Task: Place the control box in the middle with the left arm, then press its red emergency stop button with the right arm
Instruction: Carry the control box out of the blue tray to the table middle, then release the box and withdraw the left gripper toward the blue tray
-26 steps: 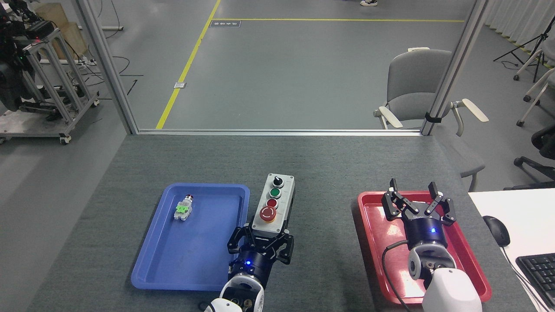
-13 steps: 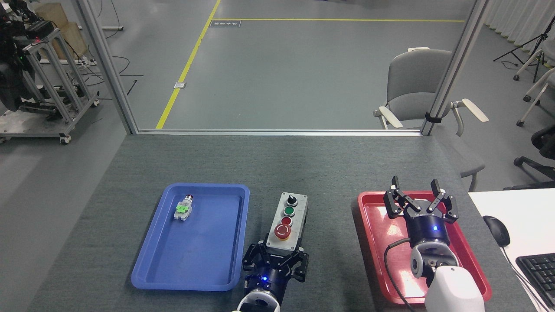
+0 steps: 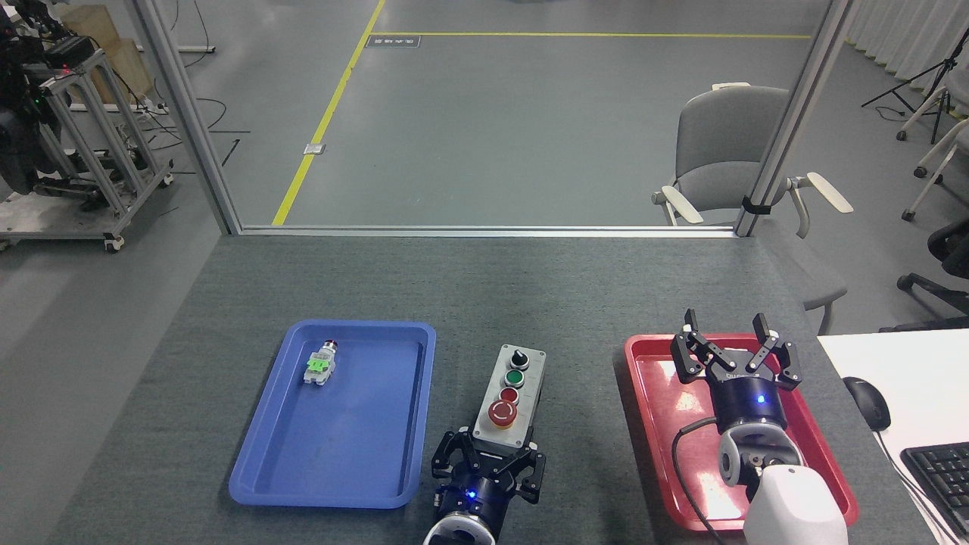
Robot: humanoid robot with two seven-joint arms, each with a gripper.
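Observation:
The control box [image 3: 513,393], light grey on a black base, lies on the grey table between the two trays, its long side running away from me. Along its top run a black knob, a green button, a small red button and, nearest to me, the red emergency stop button [image 3: 503,412]. My left gripper [image 3: 492,449] comes up from the bottom edge, and its black claws are shut on the box's near end. My right gripper [image 3: 725,334] hangs open over the red tray [image 3: 651,393], well to the right of the box, with nothing between its fingers.
A blue tray [image 3: 356,327] left of the box holds a small switch part [image 3: 320,365] with a green clip. At the right stand a white desk [image 3: 908,363], a mouse [image 3: 867,401] and a keyboard [image 3: 939,469]. A grey chair [image 3: 727,144] stands beyond the table's far edge.
My left gripper has carried the control box to the right and towards me, away from the blue tray's edge. The right gripper has hardly shifted over the red tray.

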